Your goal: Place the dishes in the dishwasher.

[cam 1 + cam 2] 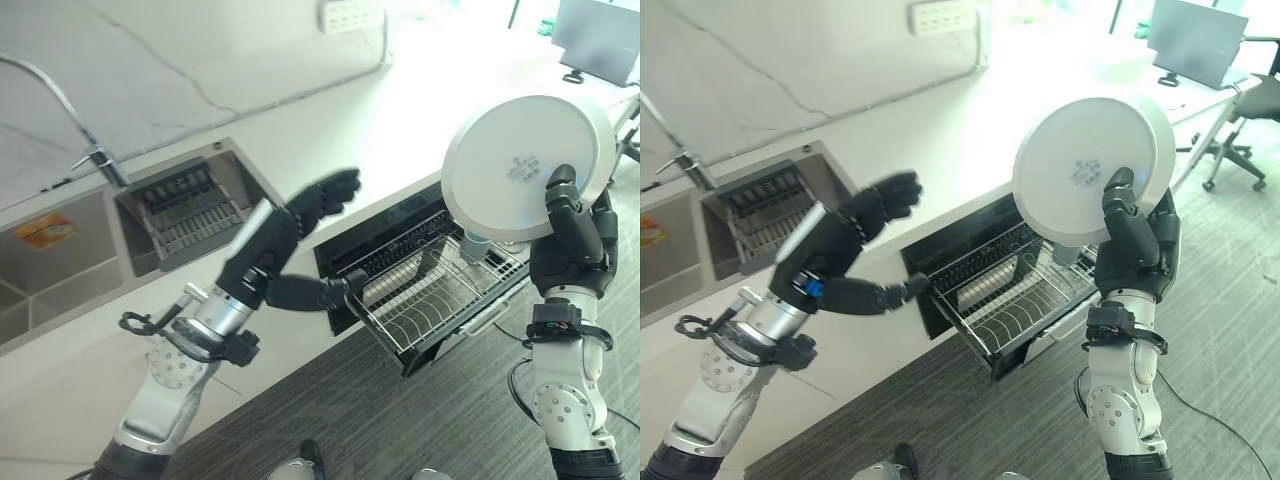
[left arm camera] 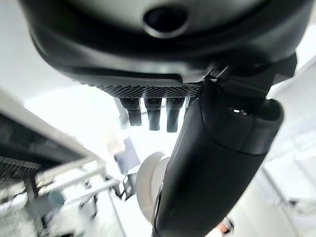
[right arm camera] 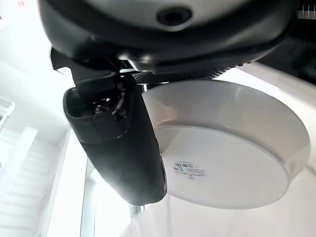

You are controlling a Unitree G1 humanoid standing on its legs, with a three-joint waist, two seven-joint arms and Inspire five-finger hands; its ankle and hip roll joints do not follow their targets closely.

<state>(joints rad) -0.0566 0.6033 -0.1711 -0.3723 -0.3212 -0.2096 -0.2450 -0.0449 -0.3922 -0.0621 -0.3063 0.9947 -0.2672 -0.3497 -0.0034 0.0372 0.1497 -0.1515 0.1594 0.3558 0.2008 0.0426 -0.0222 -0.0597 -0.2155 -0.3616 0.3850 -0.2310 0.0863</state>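
Note:
My right hand (image 1: 575, 235) is raised above the open dishwasher and is shut on a white plate (image 1: 520, 160), thumb pressed on its underside, which faces me; the plate (image 3: 232, 148) stands nearly upright. Below it the dishwasher drawer's wire rack (image 1: 430, 295) is pulled out from under the counter, with a light blue cup (image 1: 476, 245) standing at its far side. My left hand (image 1: 290, 235) hovers open over the counter edge by the drawer's left corner, its thumb (image 1: 300, 293) stretched toward the rack, holding nothing.
A steel sink (image 1: 190, 205) with a ribbed insert and a tap (image 1: 60, 100) lies at the left of the white counter. A wall socket (image 1: 345, 14) sits at the back. An office chair (image 1: 1240, 130) and a desk stand at the far right, over grey carpet.

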